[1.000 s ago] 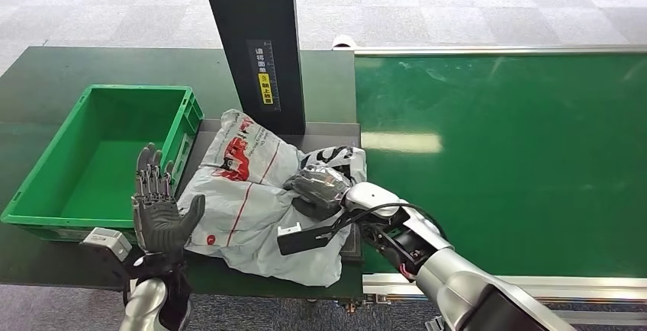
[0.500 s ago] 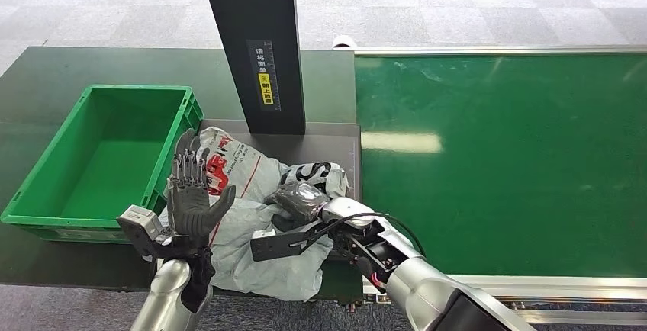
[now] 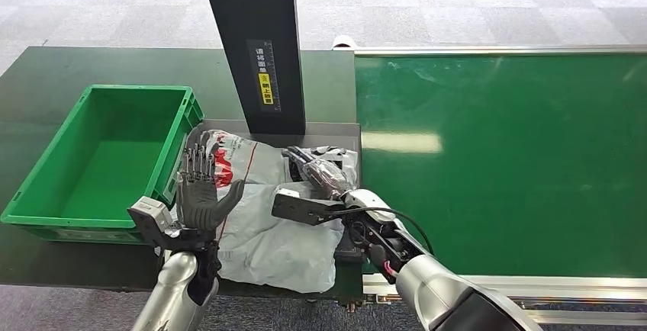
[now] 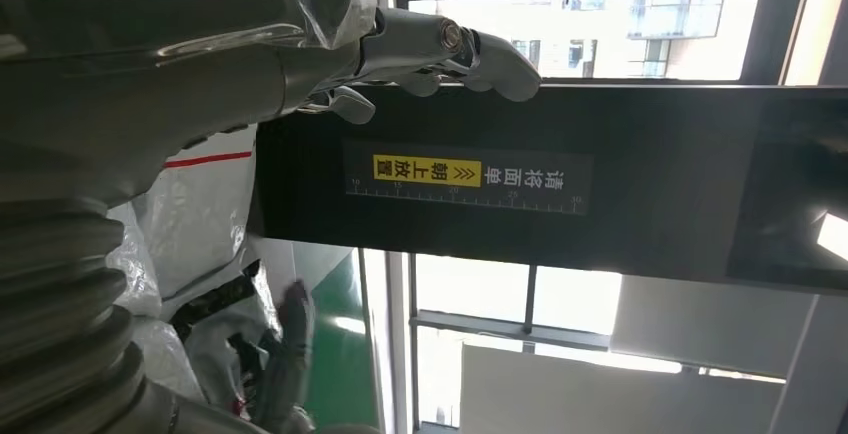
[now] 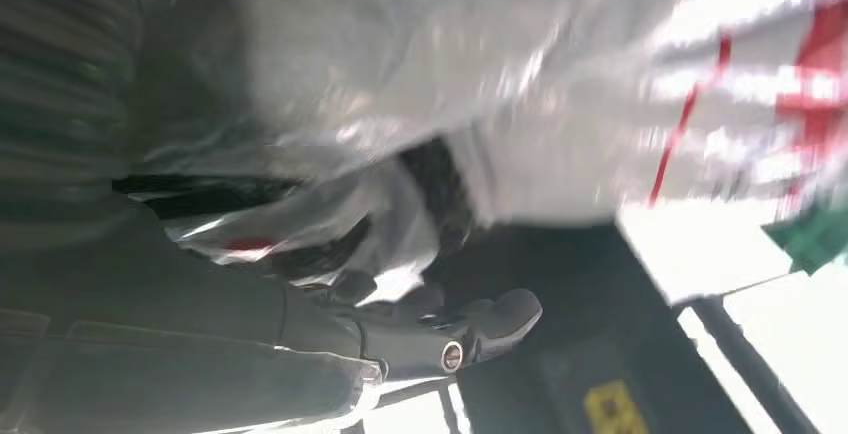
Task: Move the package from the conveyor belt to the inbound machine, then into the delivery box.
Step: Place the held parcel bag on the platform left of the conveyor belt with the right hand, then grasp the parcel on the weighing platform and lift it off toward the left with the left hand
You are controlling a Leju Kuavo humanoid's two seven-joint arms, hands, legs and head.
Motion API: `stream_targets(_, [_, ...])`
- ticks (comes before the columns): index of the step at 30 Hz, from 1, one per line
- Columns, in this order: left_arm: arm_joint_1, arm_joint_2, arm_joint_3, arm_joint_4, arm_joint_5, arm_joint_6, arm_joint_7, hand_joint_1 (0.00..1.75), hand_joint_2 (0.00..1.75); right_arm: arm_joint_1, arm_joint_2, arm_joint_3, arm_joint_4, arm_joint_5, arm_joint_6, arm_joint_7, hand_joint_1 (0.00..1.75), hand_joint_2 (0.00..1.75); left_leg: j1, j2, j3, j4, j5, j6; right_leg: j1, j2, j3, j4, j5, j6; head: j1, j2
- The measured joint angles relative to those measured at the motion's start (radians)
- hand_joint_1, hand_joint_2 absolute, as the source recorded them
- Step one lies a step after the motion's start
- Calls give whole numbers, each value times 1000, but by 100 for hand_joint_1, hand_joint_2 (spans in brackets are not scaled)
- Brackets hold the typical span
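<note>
The package [image 3: 263,220], a crumpled grey-white plastic bag with red print, lies on the inbound machine's dark platform [image 3: 332,134] in the head view. My left hand [image 3: 202,192] stands upright with its fingers straight and its palm against the bag's left side. My right hand [image 3: 314,171] lies stretched out along the bag's right upper edge, fingers extended. Neither hand closes around the bag. In the left wrist view my left hand's fingers [image 4: 440,46] are straight, in front of the black column, with the bag [image 4: 200,214] beside them. The right wrist view is blurred, with the bag [image 5: 560,114] beside my right hand's fingers [image 5: 450,329].
The green delivery box [image 3: 99,155] stands left of the platform, right behind my left hand. The machine's black column [image 3: 255,41] with a yellow label rises behind the bag. The green conveyor belt [image 3: 503,155] stretches to the right.
My left hand has moved right from the box's edge to the bag's left side. My right hand has uncurled and shifted to the bag's right edge. The bag still lies crumpled about where it was.
</note>
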Motion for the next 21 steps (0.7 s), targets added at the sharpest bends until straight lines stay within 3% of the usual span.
stream_targets(2, [5, 1, 1, -2, -1, 3, 2, 0, 175, 10, -9, -57, -15, -82, 34, -55, 0, 175, 0, 0, 0, 0, 0, 0, 0, 0, 0, 0, 0, 0, 0, 0])
stream_targets(8, [6, 2, 3, 1, -3, 2, 6, 0, 175, 71, -25, -280, -95, -387, 381, -233, 0, 175, 0, 0, 0, 0, 0, 0, 0, 0, 0, 0, 0, 0, 0, 0])
stream_targets(15, [9, 8, 3, 1, -74, 1, 52, 0, 175, 157, -26, -427, -228, -581, 643, -248, 0, 175, 0, 0, 0, 0, 0, 0, 0, 0, 0, 0, 0, 0, 0, 0])
stream_targets(21, [14, 23, -21, 13, -290, -17, 150, 0, 175, 263, -26, -453, -405, -633, 691, -236, 0, 175, 0, 0, -1, 0, 0, 0, 0, 0, -1, 0, 0, 0, 0, 0])
